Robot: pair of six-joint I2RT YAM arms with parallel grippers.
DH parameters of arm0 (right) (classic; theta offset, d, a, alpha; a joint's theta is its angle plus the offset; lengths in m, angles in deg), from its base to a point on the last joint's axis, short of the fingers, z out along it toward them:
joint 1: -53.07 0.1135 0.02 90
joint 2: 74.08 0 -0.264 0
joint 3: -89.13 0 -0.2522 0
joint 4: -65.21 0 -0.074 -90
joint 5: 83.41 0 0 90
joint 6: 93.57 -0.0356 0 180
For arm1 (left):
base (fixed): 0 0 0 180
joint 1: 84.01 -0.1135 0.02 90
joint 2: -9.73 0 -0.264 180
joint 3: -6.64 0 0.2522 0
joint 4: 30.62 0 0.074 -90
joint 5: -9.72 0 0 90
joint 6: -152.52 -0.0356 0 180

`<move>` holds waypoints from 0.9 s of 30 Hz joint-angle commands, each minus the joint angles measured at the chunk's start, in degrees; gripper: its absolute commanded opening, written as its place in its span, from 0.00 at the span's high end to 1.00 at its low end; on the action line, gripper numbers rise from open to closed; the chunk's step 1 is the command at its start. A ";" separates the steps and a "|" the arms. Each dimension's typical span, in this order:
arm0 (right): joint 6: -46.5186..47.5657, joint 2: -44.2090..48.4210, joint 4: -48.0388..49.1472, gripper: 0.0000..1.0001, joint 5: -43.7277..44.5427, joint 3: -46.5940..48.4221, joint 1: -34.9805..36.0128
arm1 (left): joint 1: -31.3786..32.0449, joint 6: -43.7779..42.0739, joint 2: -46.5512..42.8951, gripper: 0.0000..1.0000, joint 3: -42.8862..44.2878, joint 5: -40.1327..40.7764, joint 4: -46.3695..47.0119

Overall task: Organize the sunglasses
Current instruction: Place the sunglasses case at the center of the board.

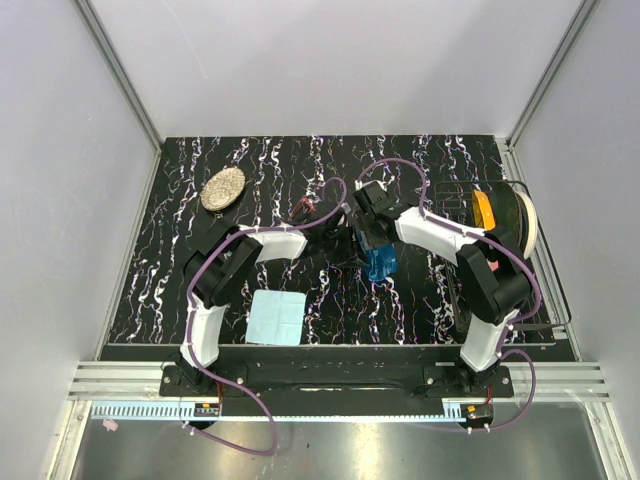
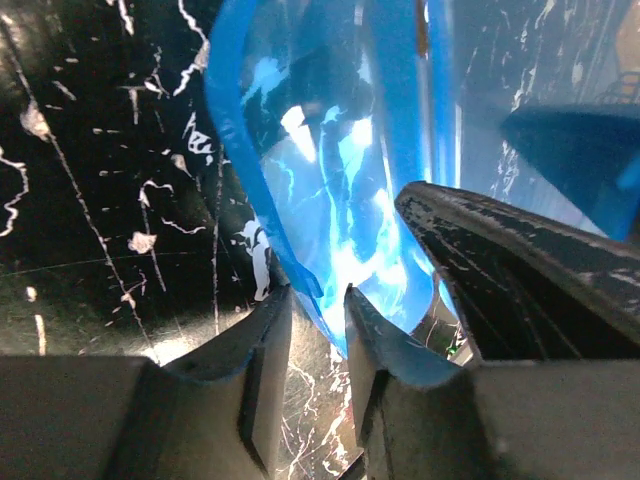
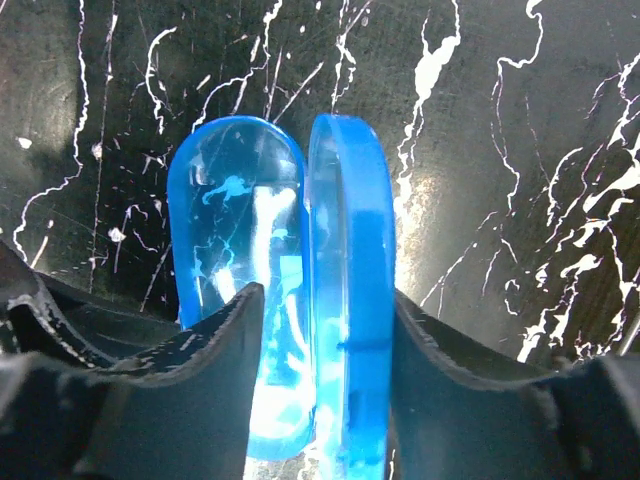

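**A:** So what's the risk here? Both arms are on the blue case (image 1: 381, 262) in the middle of the table (image 1: 440, 165), and its halves are parted.

**B:** Main one imo: the case folds shut or skids away. The right claw (image 3: 325, 295) is around only the upright half of the case, one finger on its inner side and one on its outer side. A push toward the other half probably closes it. It's glossy plastic too, so it could squirt out sideways.

**A:** And the left?

**B:** The left claw (image 2: 318, 300) is nearly closed, nipping the thin rim of one half. Tiny bite. If the two arms pull in different directions, I'd guess that rim slips out. Can't tell how tight the pinch really is.

**A:** Where are the sunglasses (image 1: 300, 209)?

**B:** Not in the case; no pink frame shows in either shell. In the top view there's a thin reddish thing on the table just behind the left forearm, and I take that for them, though it's too small to be sure. With both claws busy, neither is free to fetch them.

**A:** Pose?

**B:** Both arms reach forward and bend inward, wrists meeting over the case. The left comes in from the left and the right curls in from the back right. It's crowded: in the left wrist view what looks like a right finger sits just beside the left's own. That's a bump risk.
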 commanded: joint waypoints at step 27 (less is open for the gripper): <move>-11.64 19.92 -5.68 0.25 -1.21 -0.09 0.67 | 0.60 -3.31 -7.51 0.40 0.65 2.42 -1.58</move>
